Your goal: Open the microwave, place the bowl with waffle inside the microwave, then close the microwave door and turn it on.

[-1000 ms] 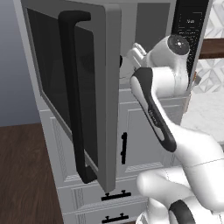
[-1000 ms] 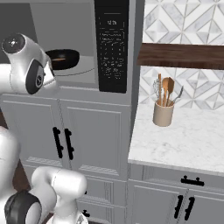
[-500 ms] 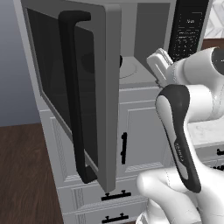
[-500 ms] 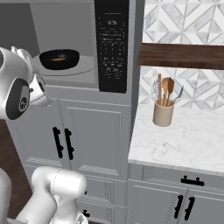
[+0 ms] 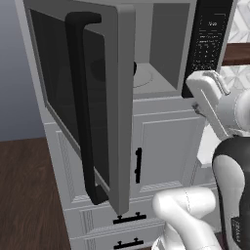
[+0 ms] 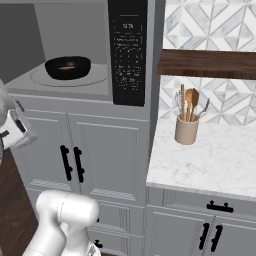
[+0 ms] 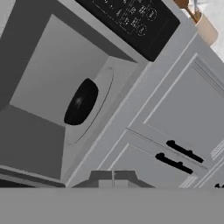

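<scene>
We saw the bowl [image 6: 68, 67], a small round shallow black dish with a smooth sheen, resting on the pale circular turntable inside the microwave [image 6: 75, 55]. In it lay the waffle [image 6: 65, 67], a thin flat golden-brown sliver well inside the rim. In the hand view the bowl [image 7: 80, 102] read as a glossy dark oval, up and to the left of the gripper [image 7: 113, 176], well apart from it and touching nothing but the turntable.

The microwave cavity was a plain matte grey box with flat walls. The microwave door [image 5: 83, 102] stood swung wide open, a broad grey-framed slab of dark glass with a long black vertical bar handle [image 5: 83, 107] of rounded section. In the left base view it hung to the left of the gripper [image 5: 207, 102], apart from it. The tall black control panel [image 6: 128, 50] with small white markings sat flush beside the cavity; in the hand view it lay above the fingertips.

The gripper's two dark fingertips were pressed together with nothing between them. It hovered in front of the grey cabinet doors [image 6: 107, 155] below the microwave, whose recessed panels carried short black handles [image 6: 72, 164].

Further off to the right, beyond the panel, we noted a speckled marble-look counter [image 6: 210, 162] bearing a beige cylindrical utensil holder [image 6: 186, 130] with wooden tools, a dark wooden shelf [image 6: 207, 64] above it, and a wall of grey-white geometric tile [image 6: 215, 25].
</scene>
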Controlling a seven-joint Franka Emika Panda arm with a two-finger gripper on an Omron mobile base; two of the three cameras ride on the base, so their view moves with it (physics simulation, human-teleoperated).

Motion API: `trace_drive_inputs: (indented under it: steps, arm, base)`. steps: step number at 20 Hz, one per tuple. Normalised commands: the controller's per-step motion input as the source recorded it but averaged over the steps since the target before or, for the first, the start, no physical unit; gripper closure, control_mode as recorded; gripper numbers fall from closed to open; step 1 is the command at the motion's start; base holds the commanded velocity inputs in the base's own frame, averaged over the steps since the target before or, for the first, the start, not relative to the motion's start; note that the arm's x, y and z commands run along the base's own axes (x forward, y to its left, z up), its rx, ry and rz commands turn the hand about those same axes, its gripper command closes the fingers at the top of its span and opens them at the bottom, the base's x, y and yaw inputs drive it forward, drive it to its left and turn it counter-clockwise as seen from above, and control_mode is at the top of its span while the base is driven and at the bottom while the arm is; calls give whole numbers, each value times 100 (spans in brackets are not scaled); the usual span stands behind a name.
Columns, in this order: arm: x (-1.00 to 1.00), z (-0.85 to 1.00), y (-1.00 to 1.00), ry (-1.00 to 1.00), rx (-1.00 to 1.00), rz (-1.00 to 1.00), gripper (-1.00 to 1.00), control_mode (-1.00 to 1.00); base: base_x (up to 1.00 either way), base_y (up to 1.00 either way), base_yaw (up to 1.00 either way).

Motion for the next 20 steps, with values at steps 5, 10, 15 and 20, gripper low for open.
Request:
trace_drive_inputs:
  steps: [5, 10, 15, 20]
  arm:
    - [-100, 0, 16, -28, 0, 5, 100, -100]
    - [-62, 0, 34, -22, -10, 1, 100, -100]
    - [-31, -1, 52, -1, -29, 7, 100, -100]
    - [-51, -9, 44, -32, -36, 9, 100, -100]
  base:
    - [0, 0, 0]
    - [0, 0, 0]
    - [0, 0, 0]
    - [0, 0, 0]
